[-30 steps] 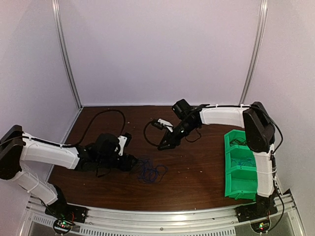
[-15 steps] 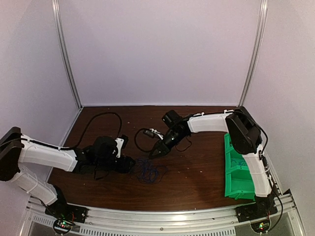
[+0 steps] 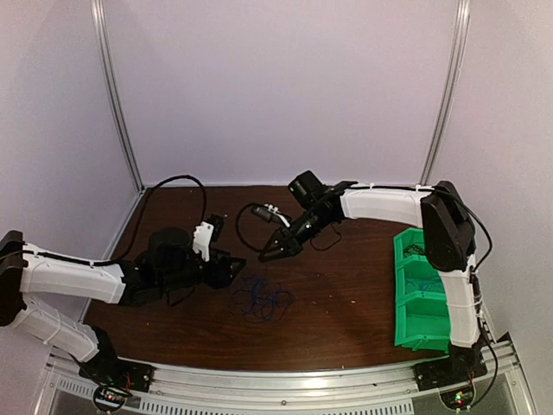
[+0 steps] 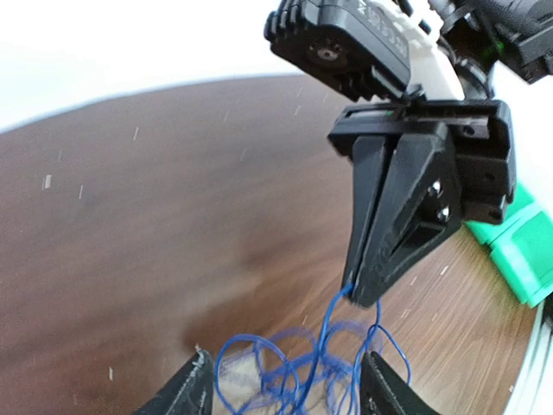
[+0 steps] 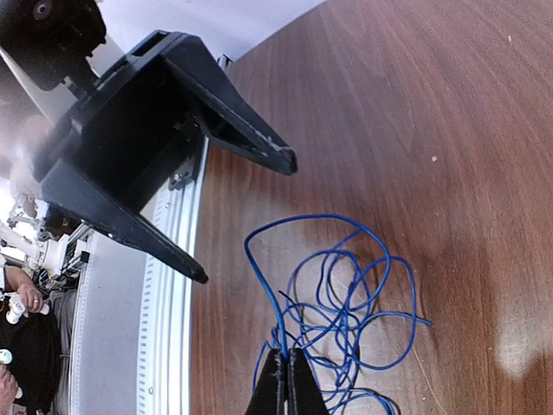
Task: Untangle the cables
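Swung in over blue cable tangle (image 3: 259,298) with right end effector (image 3: 268,256), now pinched shut on one strand; left end effector (image 3: 237,264) agape beside tangle, empty; untangling barely begun.

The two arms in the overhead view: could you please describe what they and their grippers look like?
The left arm and right arm have white shells with black joints; thick black cables run along them. The left gripper and right gripper are black, each with two tapering, wedge-shaped fingers. Small green and red lights show at the bases.
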